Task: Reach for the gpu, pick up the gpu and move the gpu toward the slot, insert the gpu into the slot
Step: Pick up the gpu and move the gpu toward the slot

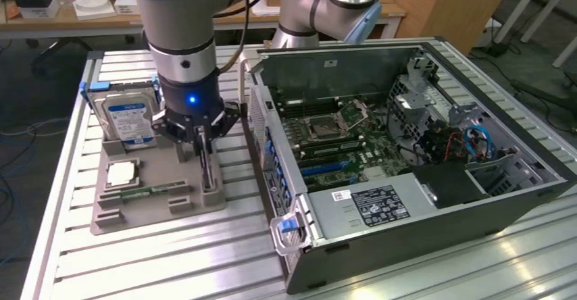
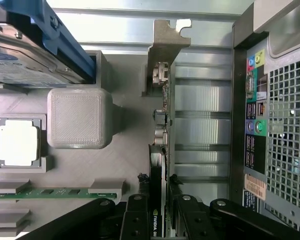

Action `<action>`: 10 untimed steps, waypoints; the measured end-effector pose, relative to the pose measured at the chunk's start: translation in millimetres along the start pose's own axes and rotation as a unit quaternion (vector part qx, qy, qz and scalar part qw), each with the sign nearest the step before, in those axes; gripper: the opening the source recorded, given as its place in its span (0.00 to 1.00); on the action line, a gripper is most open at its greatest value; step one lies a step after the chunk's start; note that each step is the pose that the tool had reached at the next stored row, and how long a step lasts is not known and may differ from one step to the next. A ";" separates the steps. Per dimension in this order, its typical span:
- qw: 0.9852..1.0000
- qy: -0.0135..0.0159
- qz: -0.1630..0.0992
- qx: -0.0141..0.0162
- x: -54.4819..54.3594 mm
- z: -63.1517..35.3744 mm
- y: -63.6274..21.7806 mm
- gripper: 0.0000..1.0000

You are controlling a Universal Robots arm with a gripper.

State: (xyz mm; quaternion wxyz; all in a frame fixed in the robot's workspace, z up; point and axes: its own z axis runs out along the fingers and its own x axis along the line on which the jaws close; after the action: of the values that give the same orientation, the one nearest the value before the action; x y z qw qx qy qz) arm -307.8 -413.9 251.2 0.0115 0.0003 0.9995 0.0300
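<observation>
Item: gpu (image 2: 157, 165), a thin dark circuit card with a silver metal bracket, upright on edge in grey moulded tray (image 1: 153, 212). Stiff, light, probably fragile; best held by its top edge. Black gripper (image 2: 158, 187) straddles it, clamped on it.

From where I stand the arm (image 1: 185, 43) is silver-grey with pale blue caps, a small blue light (image 1: 191, 99) glowing above the black hand (image 1: 204, 150). The gpu (image 2: 157, 200) is black with pale lettering along its edge, its end bracket (image 2: 166, 47) dull silver. The tray (image 1: 158, 212) is plain matt grey, the hard drive (image 1: 126, 117) silver with a blue-and-white label, the chip (image 1: 123, 173) creamy white, the memory stick (image 1: 155, 192) green. The surface (image 1: 135, 266) is bright aluminium, striped by its ribs. The computer case (image 1: 505, 198) is black, its board (image 1: 347, 141) green with blue slots, its latch (image 1: 288, 226) blue
</observation>
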 end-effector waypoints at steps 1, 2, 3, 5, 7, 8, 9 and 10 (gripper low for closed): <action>1.000 0.000 0.000 0.000 -0.1 -1.6 0.1 0.26; 1.000 0.000 0.000 0.000 -0.1 -3.3 0.2 0.26; 1.000 0.000 0.000 0.000 -0.1 -5.1 0.3 0.26; 1.000 0.000 0.000 0.000 -0.2 -8.7 0.5 0.26; 1.000 0.000 0.000 0.000 -0.3 -12.7 0.8 0.26; 1.000 0.000 0.000 0.000 -0.3 -14.7 0.9 0.26; 1.000 0.000 0.000 0.000 -0.4 -16.7 1.0 0.26; 1.000 0.000 0.000 0.000 -0.4 -18.5 1.1 0.26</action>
State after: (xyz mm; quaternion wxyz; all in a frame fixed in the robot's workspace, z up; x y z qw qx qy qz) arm -307.7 -413.9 269.7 0.0115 0.0003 0.9995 0.0299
